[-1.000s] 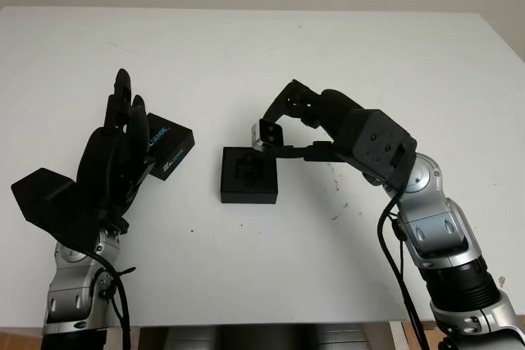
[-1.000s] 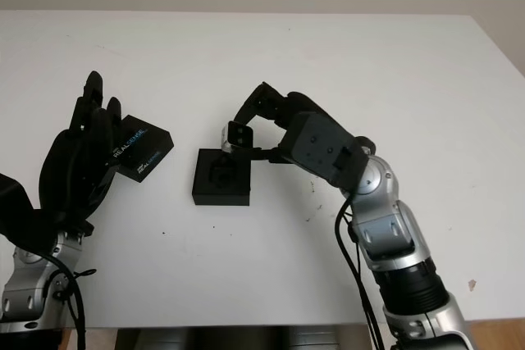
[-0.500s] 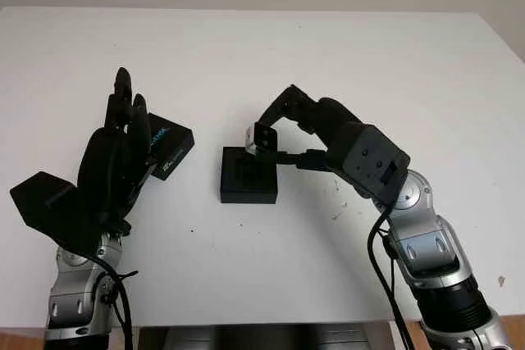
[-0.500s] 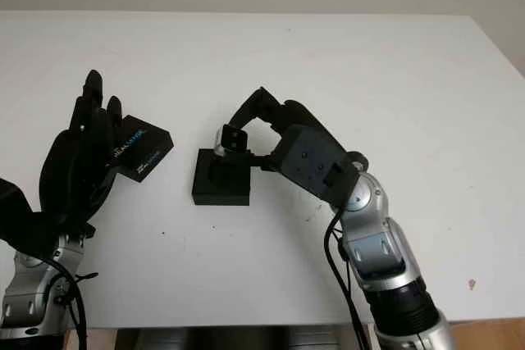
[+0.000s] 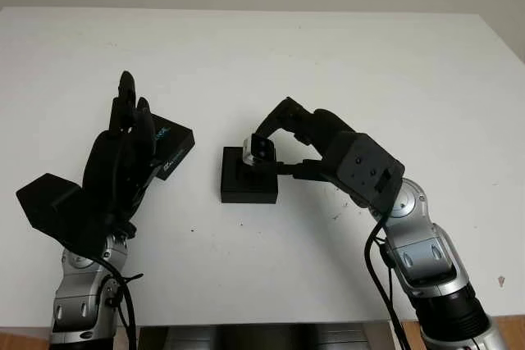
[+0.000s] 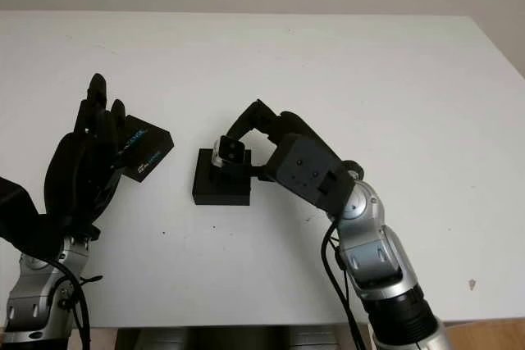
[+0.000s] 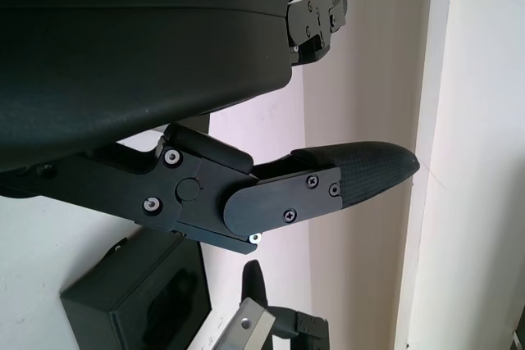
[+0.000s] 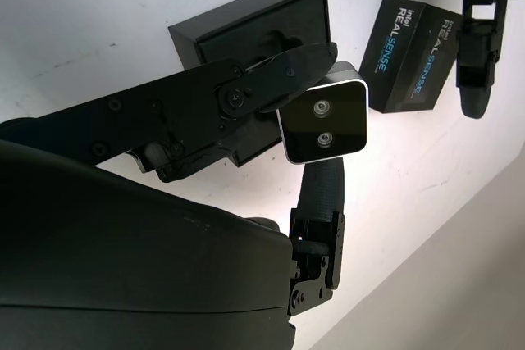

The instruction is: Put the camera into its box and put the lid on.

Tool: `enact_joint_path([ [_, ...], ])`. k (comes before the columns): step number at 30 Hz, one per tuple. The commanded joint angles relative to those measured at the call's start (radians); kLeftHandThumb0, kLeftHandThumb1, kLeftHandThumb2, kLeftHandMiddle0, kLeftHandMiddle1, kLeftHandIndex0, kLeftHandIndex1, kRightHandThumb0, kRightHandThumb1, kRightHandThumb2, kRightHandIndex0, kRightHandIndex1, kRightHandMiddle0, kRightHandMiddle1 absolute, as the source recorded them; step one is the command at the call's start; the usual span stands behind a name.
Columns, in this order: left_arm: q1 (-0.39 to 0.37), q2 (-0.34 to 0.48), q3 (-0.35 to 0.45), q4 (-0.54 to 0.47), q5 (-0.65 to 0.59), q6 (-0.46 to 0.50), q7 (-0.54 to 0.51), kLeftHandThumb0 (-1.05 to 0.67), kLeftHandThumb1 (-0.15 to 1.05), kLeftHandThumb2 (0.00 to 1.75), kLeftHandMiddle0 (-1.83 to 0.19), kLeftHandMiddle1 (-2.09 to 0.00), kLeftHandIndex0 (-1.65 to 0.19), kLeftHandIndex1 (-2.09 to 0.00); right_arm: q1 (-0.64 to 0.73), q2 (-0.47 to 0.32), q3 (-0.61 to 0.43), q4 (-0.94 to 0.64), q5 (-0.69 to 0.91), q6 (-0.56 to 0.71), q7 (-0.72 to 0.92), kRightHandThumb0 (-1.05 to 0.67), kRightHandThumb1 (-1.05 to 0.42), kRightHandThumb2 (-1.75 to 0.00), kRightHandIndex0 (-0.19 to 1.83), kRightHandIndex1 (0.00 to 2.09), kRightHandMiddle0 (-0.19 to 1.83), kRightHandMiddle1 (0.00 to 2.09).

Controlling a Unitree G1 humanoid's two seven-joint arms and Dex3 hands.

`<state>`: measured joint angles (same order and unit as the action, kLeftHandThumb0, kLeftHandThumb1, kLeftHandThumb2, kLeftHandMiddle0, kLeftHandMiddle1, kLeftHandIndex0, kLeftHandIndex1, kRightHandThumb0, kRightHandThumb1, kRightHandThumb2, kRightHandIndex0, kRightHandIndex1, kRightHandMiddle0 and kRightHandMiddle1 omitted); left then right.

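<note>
1. Camera: the small silver, black-faced block (image 5: 261,150) sits pinched in the right hand (image 5: 283,141), fingers closed on it, directly over the open black square box (image 5: 248,175).
2. Left hand (image 5: 123,157), open and holding nothing, stands just beside the black printed cardboard lid (image 5: 171,149) on the white table (image 5: 328,55).
3. Step in hand, as I judge it: seating the camera. Next calls for lowering, releasing, then lidding.

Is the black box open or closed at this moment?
Open. The box shows its recess, and its lid lies apart on the table by the open left hand. The right hand holds the camera above it.
</note>
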<state>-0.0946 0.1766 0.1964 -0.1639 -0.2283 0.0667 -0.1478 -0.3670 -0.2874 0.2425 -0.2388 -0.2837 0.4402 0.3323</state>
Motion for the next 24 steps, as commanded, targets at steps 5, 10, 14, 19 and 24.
enact_joint_path([
  [5,0.015,-0.006,-0.003,-0.027,0.003,0.007,0.008,-0.74,1.05,0.62,0.19,0.0,0.19,0.0,-0.023,0.003,0.02,0.04,-0.026,-0.033,-0.011,-0.38,-1.05,-0.12,0.21,0.06,0.2,2.09],
  [10,0.018,-0.007,-0.008,-0.035,0.012,0.009,0.013,-0.74,1.05,0.62,0.19,0.0,0.19,0.0,-0.039,0.006,0.034,0.057,-0.049,-0.052,-0.018,-0.36,-1.05,-0.09,0.23,0.07,0.22,2.09],
  [14,0.019,-0.01,-0.007,-0.035,0.006,0.016,0.01,-0.74,1.05,0.61,0.19,0.0,0.19,0.0,-0.056,0.004,0.045,0.074,-0.076,-0.071,-0.018,-0.36,-1.04,-0.07,0.26,0.08,0.22,2.09],
  [19,0.016,-0.014,-0.007,-0.032,0.007,0.015,0.01,-0.74,1.05,0.62,0.19,0.0,0.19,0.0,-0.082,-0.005,0.056,0.085,-0.1,-0.072,-0.002,-0.36,-1.05,-0.07,0.27,0.09,0.21,2.09],
  [24,0.014,-0.024,-0.012,-0.032,0.013,0.021,0.026,-0.74,1.05,0.61,0.19,-0.02,0.19,-0.01,-0.103,-0.012,0.058,0.097,-0.109,-0.076,0.016,-0.35,-1.05,-0.07,0.29,0.09,0.23,2.09],
])
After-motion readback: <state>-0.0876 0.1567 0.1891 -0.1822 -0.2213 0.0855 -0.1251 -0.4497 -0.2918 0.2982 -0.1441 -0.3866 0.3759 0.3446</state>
